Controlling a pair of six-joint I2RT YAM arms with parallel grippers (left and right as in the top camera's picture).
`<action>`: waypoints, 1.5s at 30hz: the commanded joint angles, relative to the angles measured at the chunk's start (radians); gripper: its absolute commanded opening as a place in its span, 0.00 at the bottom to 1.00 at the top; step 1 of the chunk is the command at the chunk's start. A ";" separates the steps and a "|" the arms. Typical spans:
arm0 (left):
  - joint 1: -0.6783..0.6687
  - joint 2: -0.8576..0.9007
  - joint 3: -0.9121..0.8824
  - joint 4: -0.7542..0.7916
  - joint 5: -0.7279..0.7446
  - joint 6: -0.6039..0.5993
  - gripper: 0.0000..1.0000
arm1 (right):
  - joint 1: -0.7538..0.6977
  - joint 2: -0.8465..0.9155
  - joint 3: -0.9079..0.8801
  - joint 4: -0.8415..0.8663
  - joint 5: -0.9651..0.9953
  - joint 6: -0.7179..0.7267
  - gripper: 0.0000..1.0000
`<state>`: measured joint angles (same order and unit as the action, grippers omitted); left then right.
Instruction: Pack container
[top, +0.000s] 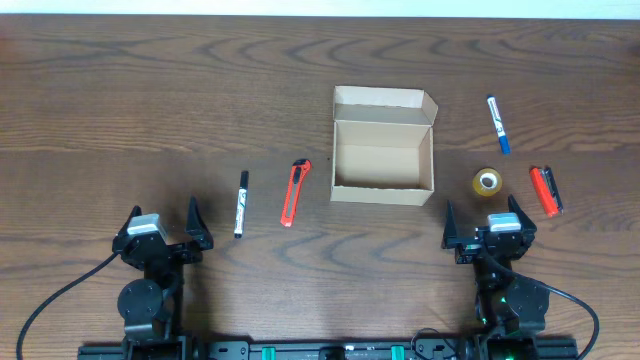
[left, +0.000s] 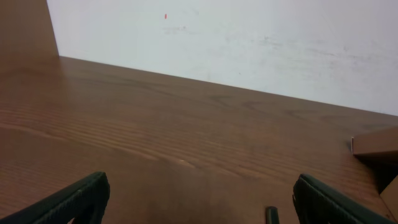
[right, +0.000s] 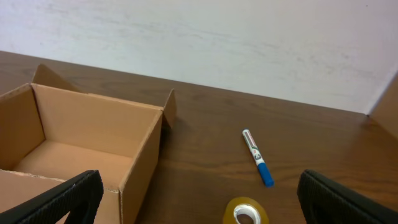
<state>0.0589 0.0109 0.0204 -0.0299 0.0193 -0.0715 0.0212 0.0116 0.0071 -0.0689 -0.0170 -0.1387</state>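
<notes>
The tan cardboard container (top: 382, 146) stands open at the table's middle, its flap lid folded back; it is empty. It also shows at the left of the right wrist view (right: 74, 149). A black marker (top: 240, 203) and a red box cutter (top: 293, 191) lie left of it. A blue marker (top: 497, 123), a tape roll (top: 487, 181) and a red and black stapler lie to its right. My left gripper (top: 163, 228) is open and empty near the front edge. My right gripper (top: 487, 225) is open and empty, just in front of the tape roll (right: 246, 211).
The wooden table (top: 120, 110) ends at a white wall behind (left: 249, 43). The black marker's tip (left: 271, 215) shows between my left fingers. The blue marker (right: 257, 157) lies beyond the tape in the right wrist view.
</notes>
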 joint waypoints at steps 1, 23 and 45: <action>0.004 -0.007 -0.016 -0.047 -0.003 -0.003 0.95 | 0.002 -0.006 -0.002 -0.006 0.009 0.011 0.99; 0.004 -0.007 -0.016 -0.047 -0.003 -0.003 0.95 | 0.002 -0.006 -0.002 -0.006 0.009 0.011 0.99; 0.004 -0.007 -0.016 -0.048 -0.003 -0.003 0.95 | 0.002 -0.006 -0.002 0.012 0.087 0.011 0.99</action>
<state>0.0589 0.0109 0.0204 -0.0299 0.0193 -0.0715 0.0212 0.0116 0.0071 -0.0589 0.0216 -0.1387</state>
